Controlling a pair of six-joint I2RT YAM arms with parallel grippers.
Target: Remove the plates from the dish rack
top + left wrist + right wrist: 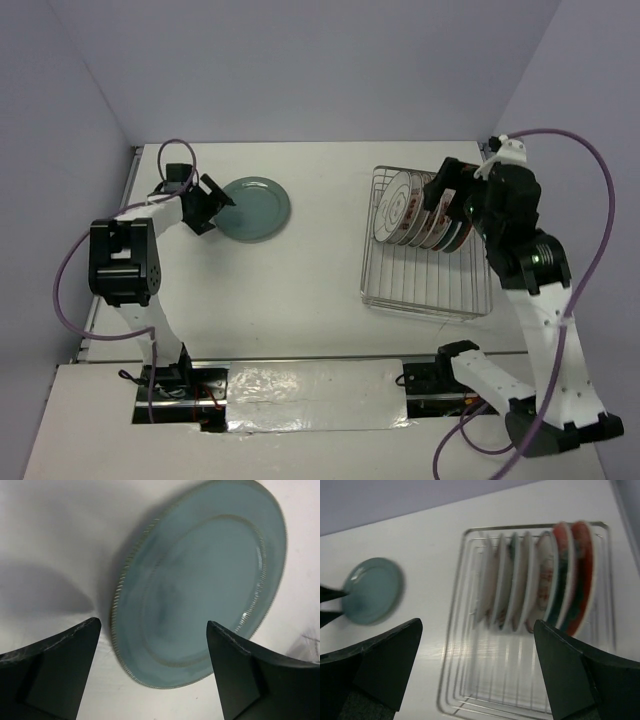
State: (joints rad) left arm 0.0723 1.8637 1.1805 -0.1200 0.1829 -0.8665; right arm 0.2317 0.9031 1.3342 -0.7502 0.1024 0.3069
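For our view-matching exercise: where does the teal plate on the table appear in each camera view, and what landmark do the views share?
Top external: teal plate, left of centre, upper half.
Left wrist: fills the centre and upper right.
Right wrist: small, at the left edge.
Shared landmark: the white table beneath it.

This is a robot lab test cell, not a home kitchen. A bare white counter is boxed in by plain lilac walls along its far, left and right edges. A left arm and a right arm are bolted at the near edge, trailing purple cables, with a foil strip taped between their bases. A wire rack of plates sits toward the far right corner and one teal plate toward the far left.
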